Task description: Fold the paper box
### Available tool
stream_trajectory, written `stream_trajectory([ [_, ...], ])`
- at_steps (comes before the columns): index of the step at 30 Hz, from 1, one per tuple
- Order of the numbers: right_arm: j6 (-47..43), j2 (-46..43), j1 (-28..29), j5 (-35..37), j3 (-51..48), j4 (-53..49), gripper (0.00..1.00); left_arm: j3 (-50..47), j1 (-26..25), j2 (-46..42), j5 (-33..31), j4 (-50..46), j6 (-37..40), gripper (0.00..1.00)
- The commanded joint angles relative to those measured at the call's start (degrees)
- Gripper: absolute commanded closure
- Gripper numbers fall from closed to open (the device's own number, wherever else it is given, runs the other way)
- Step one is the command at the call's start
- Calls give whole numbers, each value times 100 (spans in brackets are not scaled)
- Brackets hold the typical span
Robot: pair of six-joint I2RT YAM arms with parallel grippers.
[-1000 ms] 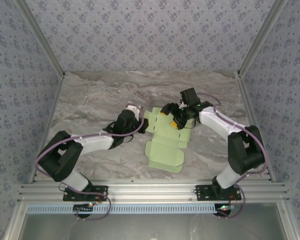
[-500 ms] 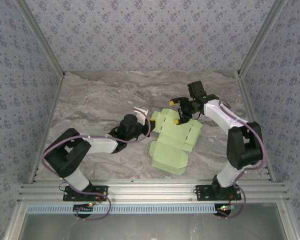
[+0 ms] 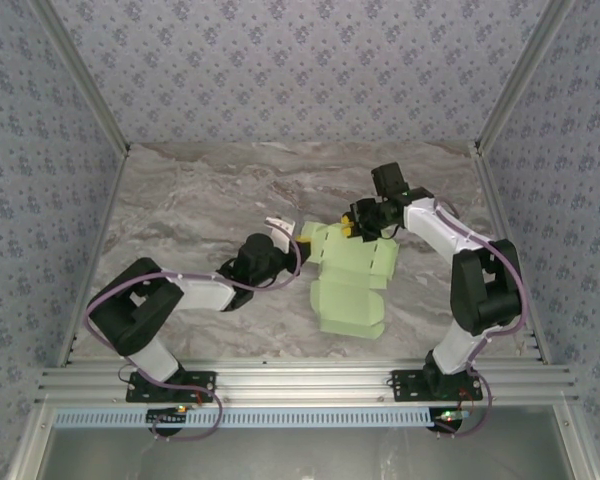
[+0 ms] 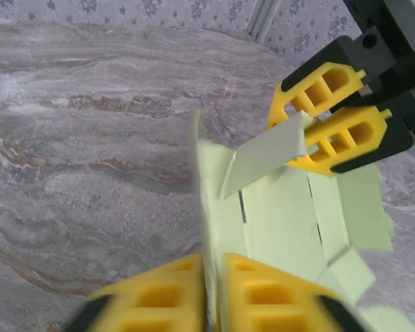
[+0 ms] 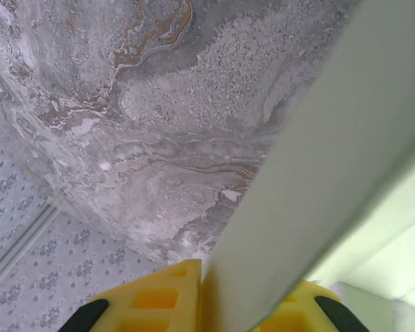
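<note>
Closing on a raised flap at the far edge of the paper box (image 3: 350, 285), the right gripper (image 3: 352, 228) now pinches the card where half a second ago its jaws stood wide just above it. The left wrist view shows its yellow fingers (image 4: 332, 135) squeezed onto that flap (image 4: 266, 162). The right wrist view shows card running straight between them.

The left gripper (image 3: 292, 236) clamps the box's left edge, the sheet standing on end between its fingers (image 4: 263, 294). Over the last second the box has slid rightward on the table (image 3: 200, 200) and turned squarer to the arms. It lies between the two grippers, partly lifted at its far end.

With both sides held, the flap can probably be bent along its crease next.
</note>
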Motion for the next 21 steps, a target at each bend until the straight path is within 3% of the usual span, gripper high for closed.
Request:
stream_trajectory([
  [1,-472,-96,143,460,232,-273,91,-107,-9,-277,147,193,-89,59],
  [4,-1054,-47,285,762,452,-334,93,-363,-9,-642,215,55,-34,34],
  [5,-1197,-45,325,825,468,-293,94,-475,-3,-816,186,-2,-8,11],
  [7,-1630,-59,417,854,450,26,96,-754,2,-1306,124,-225,133,1],
  [14,-3024,-300,778,955,-130,1503,97,-1629,274,-3044,-525,-1056,451,1],
  [18,-3422,-404,837,320,-945,3107,96,-2167,315,-3689,-742,-1006,900,1],
  [21,-3606,-368,800,-31,-1211,3474,96,-1967,323,-3843,-609,-1790,1404,1],
])
